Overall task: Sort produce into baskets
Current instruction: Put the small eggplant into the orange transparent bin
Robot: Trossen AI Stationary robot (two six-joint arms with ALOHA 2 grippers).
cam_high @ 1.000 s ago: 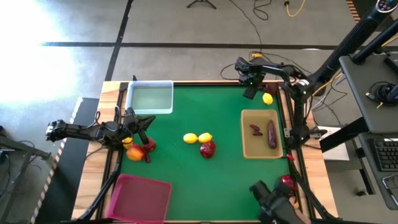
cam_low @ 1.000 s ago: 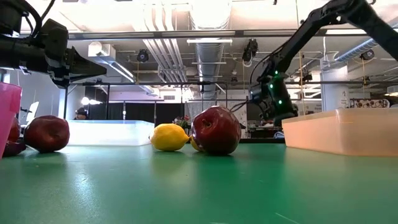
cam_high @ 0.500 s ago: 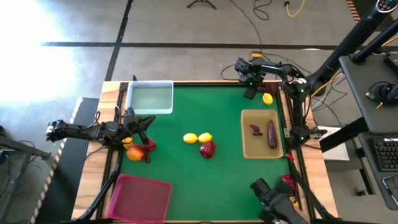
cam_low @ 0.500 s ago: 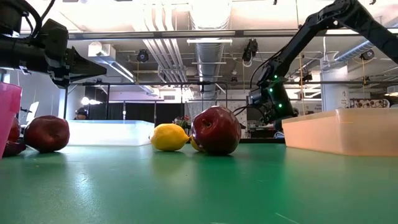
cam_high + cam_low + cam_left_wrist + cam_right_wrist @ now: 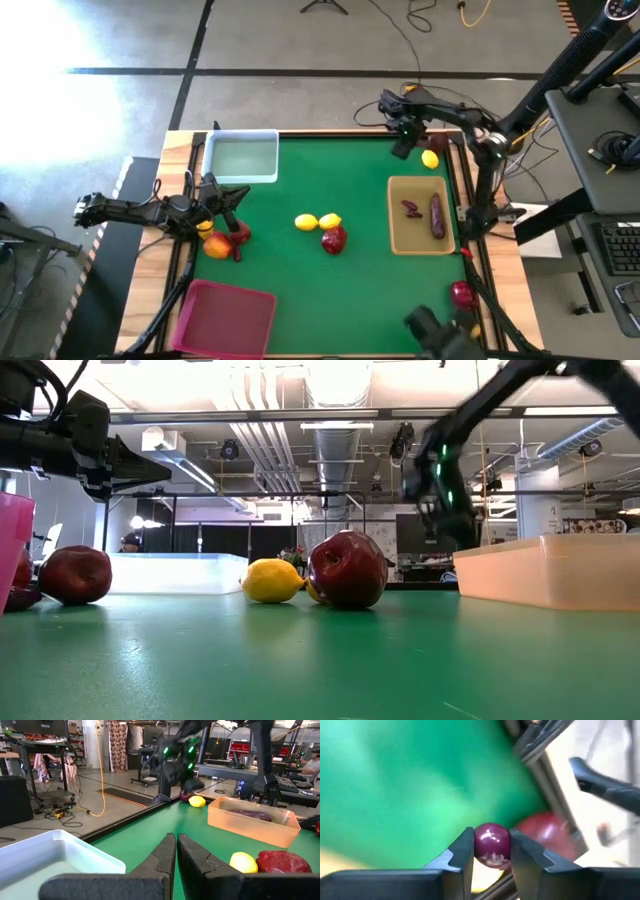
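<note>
The right claw (image 5: 402, 140) has risen from where it hung half a second ago, and the low view shows it higher and blurred with motion. In the right wrist view it is clamped on a small round purple piece (image 5: 491, 845), so the pick looks done and the carry begun. My guess is that it belongs in the tan tray (image 5: 393, 215), which is close by and already holds three purple pieces (image 5: 436, 215). The right arm reaches to the bench's far right corner, above a lemon (image 5: 430, 158) and a red fruit (image 5: 545, 832). The left claw (image 5: 238, 196) waits at the left, nearly closed and empty.
</note>
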